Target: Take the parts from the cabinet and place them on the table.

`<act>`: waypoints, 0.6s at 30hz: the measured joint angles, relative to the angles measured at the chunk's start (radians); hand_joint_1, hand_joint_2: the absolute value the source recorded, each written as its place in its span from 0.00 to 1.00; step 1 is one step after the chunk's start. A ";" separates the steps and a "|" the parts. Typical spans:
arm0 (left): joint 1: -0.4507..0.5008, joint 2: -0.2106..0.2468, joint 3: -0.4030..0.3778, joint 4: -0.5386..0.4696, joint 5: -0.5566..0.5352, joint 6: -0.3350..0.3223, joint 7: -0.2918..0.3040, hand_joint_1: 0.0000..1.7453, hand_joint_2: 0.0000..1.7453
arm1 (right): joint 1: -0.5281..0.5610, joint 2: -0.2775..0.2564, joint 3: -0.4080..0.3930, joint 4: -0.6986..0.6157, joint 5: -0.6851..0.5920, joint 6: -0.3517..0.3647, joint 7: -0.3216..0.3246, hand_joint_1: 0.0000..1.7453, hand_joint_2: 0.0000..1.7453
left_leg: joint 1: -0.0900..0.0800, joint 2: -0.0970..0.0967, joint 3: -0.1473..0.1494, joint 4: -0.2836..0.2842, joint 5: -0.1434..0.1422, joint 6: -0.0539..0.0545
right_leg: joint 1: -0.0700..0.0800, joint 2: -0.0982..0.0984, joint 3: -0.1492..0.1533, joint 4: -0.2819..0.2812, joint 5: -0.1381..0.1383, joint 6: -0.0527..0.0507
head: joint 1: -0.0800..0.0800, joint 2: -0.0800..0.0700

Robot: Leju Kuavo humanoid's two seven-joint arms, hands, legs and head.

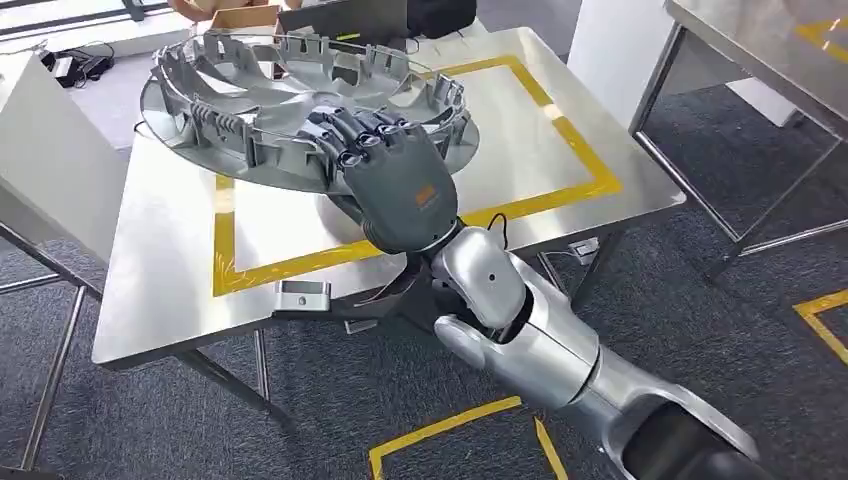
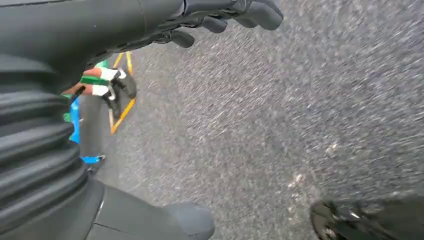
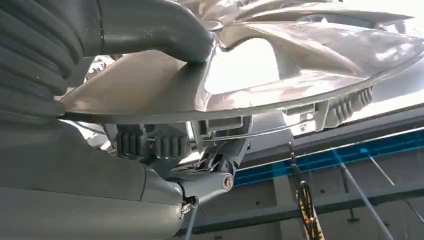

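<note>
A large round silver-grey hubcap (image 1: 270, 95) with clips round its rim hangs above the far left part of the steel table (image 1: 530, 130). My right hand (image 1: 395, 175) grips its near rim, fingers curled over the edge. In the right wrist view the thumb (image 3: 165, 30) presses on the hubcap's shiny face (image 3: 280, 60), and the fingers (image 3: 150, 145) clamp the ribbed rim from the other side. My left hand (image 2: 150, 20) hangs over grey carpet with its fingers (image 2: 235, 12) loosely spread and nothing in it.
Yellow tape (image 1: 560, 130) marks a rectangle on the table. A second steel table (image 1: 760, 60) stands to the right and a white cabinet (image 1: 50, 150) to the left. Grey carpet with yellow floor tape (image 1: 450, 430) lies below.
</note>
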 joint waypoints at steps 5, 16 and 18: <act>0.003 0.002 0.000 0.001 0.000 0.000 -0.001 0.00 1.00 | -0.003 0.001 0.000 0.000 0.000 0.001 0.000 1.00 1.00 | -0.031 -0.023 0.095 -0.266 0.158 0.052 | 0.019 0.015 0.021 0.000 -0.019 0.004 | 0.000 0.000; 0.002 -0.002 0.000 0.001 0.000 0.000 -0.003 0.00 1.00 | 0.004 0.006 0.003 0.002 0.001 0.003 0.006 1.00 1.00 | -0.024 -0.012 0.131 -0.300 0.135 0.070 | 0.014 -0.011 -0.152 0.283 -0.104 0.041 | 0.007 0.000; 0.002 -0.002 0.000 0.001 0.000 0.000 -0.002 0.00 1.00 | 0.005 0.006 0.004 0.002 0.002 0.005 0.006 1.00 1.00 | -0.025 -0.012 0.146 -0.300 0.126 0.067 | 0.015 -0.013 -0.084 0.125 0.001 0.032 | 0.007 0.000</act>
